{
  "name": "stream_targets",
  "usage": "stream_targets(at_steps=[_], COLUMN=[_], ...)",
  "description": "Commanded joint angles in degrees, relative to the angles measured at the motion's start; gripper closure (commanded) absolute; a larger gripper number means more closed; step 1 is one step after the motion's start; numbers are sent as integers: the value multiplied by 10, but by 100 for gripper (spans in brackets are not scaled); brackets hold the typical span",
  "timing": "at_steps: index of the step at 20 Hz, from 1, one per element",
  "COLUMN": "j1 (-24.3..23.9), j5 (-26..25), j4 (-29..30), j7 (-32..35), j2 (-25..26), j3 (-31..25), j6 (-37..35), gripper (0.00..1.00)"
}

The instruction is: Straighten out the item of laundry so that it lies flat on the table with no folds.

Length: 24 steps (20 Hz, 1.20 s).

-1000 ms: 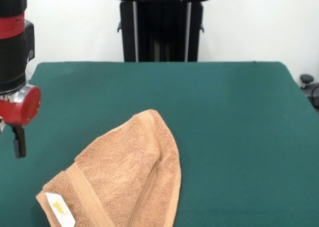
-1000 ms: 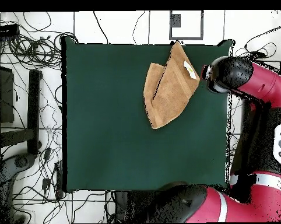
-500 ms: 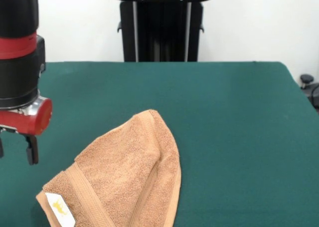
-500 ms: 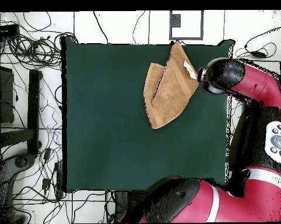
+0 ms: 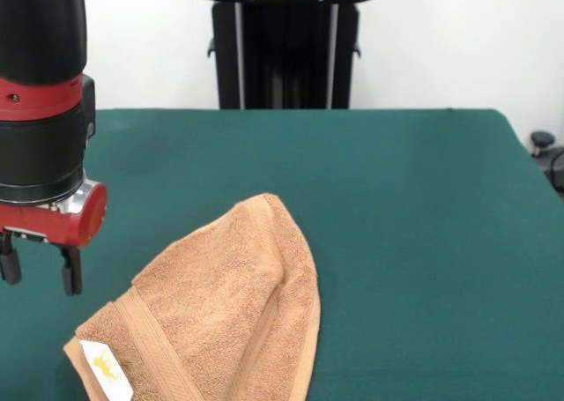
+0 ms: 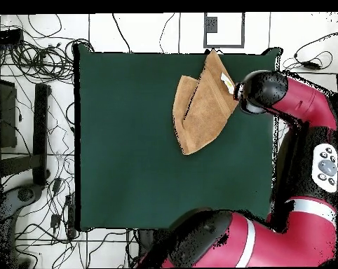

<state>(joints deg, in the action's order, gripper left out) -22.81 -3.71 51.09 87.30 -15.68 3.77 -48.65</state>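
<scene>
End effector (image 5: 40, 269) hangs spread and empty beside the folded towel (image 5: 220, 317); descending here probably misses its tagged corner, pinching bare worktop (image 5: 397, 198) instead.

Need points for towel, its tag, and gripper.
towel (image 5: 220, 304), front view, middle of the folded terry surface.
tag (image 5: 106, 369), front view, centre of the white label.
gripper (image 5: 40, 273), front view, midway between the two open fingertips.

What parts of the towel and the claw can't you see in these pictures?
- Front view: the towel's near end is cut off by the bottom edge.
- Towel folded over: its underside is hidden in both views.
- Overhead view: the arm's wrist covers the claw completely.
- Tag: the yellow print is too small to read.
</scene>
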Motion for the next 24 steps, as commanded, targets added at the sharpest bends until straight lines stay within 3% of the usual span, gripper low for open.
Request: stream_targets(at_steps=[1, 8, 24], j1=[36, 50, 69], j5=[28, 46, 77], j4=[-42, -120, -120], j7=[163, 206, 207], j2=[22, 63, 65], j3=[-7, 8, 34], j6=[-30, -48, -53], gripper=[0, 0, 0])
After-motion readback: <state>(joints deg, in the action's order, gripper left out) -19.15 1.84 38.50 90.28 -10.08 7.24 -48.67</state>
